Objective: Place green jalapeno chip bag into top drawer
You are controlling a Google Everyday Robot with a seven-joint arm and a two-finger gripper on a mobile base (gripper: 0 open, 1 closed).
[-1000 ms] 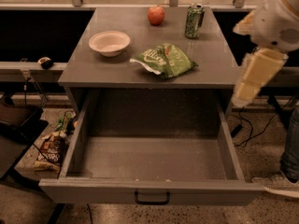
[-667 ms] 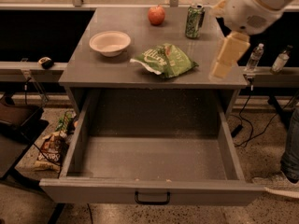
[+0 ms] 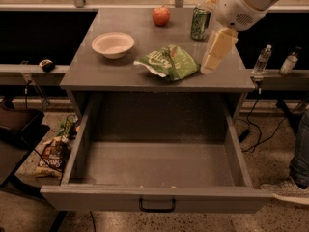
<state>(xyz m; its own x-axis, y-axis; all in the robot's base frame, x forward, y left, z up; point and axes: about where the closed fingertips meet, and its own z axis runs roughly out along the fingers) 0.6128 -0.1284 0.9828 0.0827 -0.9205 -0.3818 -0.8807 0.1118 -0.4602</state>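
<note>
On the desk, centre front: green jalapeno chip bag, lying crumpled, nothing holding it. Gripper hangs just right of the bag, above the desk's right side, tilted with its tip low. It's wide open; can't tell whether it touches the bag. Top drawer stands pulled out below the desk, black handle mid-panel. White bowl left of the bag; apple and green soda can at the back.
</note>
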